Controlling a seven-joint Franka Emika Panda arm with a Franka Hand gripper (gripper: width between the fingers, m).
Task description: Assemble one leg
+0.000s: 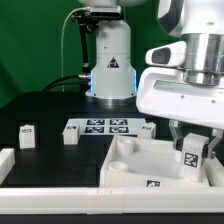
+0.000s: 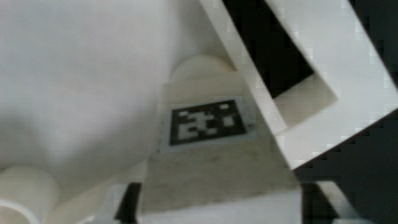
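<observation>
The tool [image 1: 192, 140] has its fingertips in sight on either side of the leg [image 1: 191, 154] in the exterior view. The wrist view is blurred, and its edges cut off the white tray-like part [image 2: 89, 90].

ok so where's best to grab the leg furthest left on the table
Probably its upper half, from straight above, closing on two opposite flat sides. The left leg sits apart from the other parts, so nothing crowds it. The gripper is shut on the held leg and must release that first.
</observation>
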